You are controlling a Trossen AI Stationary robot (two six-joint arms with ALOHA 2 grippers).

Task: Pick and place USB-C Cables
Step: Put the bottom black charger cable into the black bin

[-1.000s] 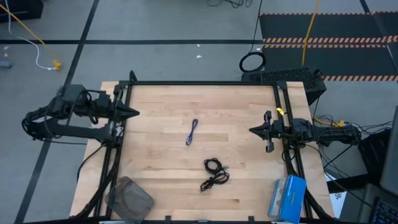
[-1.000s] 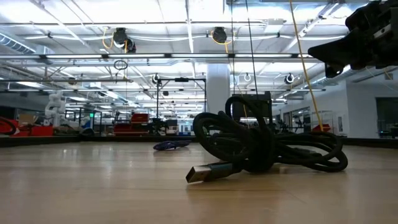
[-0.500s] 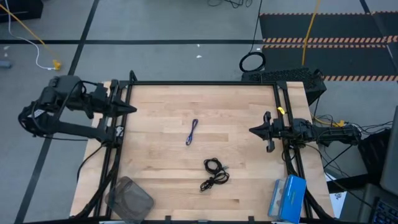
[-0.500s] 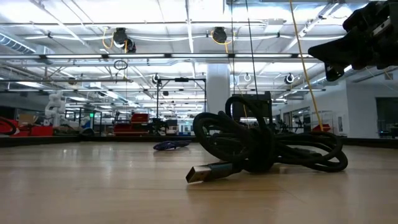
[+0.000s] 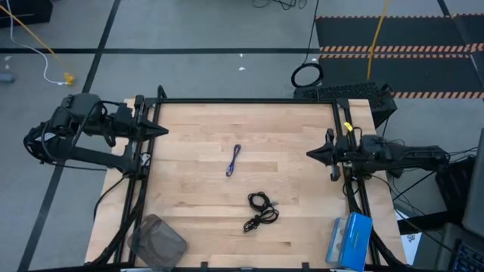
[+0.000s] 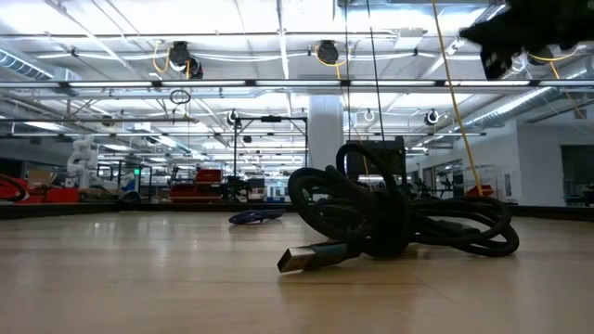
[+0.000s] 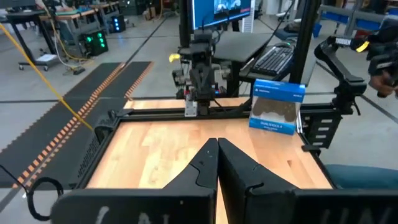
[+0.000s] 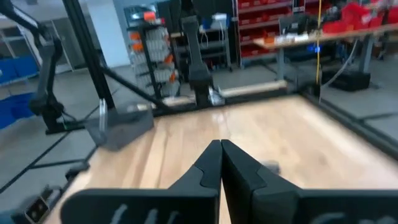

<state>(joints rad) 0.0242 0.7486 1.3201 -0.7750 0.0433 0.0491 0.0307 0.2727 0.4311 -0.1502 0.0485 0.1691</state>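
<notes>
A short purple-blue cable (image 5: 234, 159) lies folded at the table's middle; it shows far off in the low view (image 6: 255, 217). One black looped cable lies nearer the near edge and fills the low view as one bundle (image 6: 399, 218), with a plug (image 6: 302, 260) on the wood. My left gripper (image 5: 165, 131) hovers shut at the table's left edge, its fingers closed together in the left wrist view (image 7: 217, 155). My right gripper (image 5: 308, 155) hovers shut at the right edge, high in the low view (image 6: 515, 37), fingers together in the right wrist view (image 8: 221, 155). Neither is near a cable.
A grey pouch (image 5: 157, 240) sits at the near left corner and a blue box (image 5: 349, 239) at the near right corner. A black frame (image 5: 249, 101) rims the table. A thick black coil (image 5: 306, 75) and a yellow cord (image 5: 30, 34) lie on the floor beyond.
My left arm has risen slightly, its gripper staying shut. My right gripper has risen and pulled slightly toward the right edge. The cables have not moved.
</notes>
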